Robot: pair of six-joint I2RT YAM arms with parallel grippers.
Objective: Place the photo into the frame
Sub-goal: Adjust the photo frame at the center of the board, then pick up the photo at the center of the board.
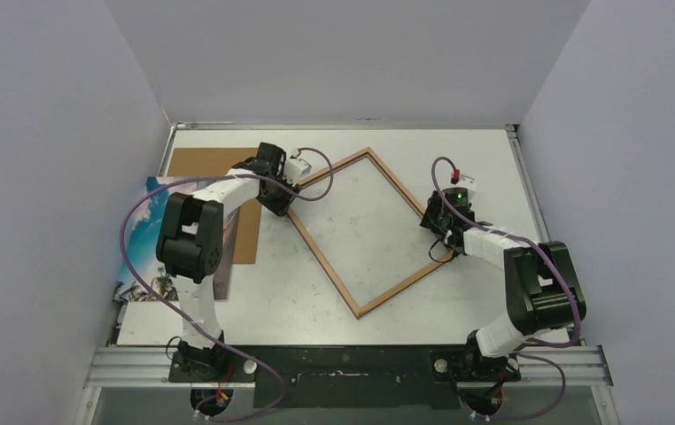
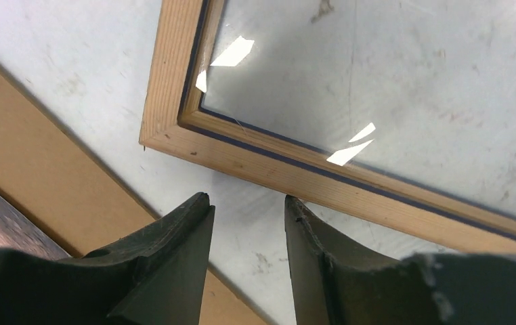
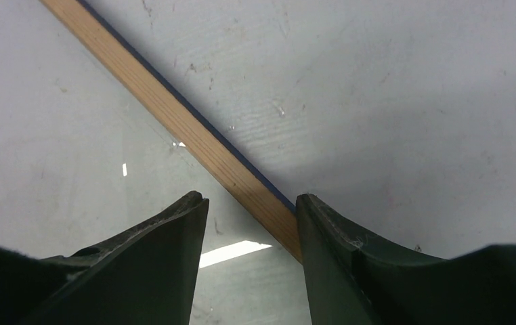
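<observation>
Photo (image 1: 143,232) in top cam, far L, its edge also in L wrist cam. Wrist cams: L hand (image 2: 247,198) spread, empty, by frame (image 2: 262,157) corner; R hand (image 3: 250,196) spread astride its rail.

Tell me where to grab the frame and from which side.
Probably a wooden rail, not the pane. The frame lies flat, back up, so come straight down, one finger outside the rail and one over the glass, much as the right gripper is placed over the right rail.
</observation>
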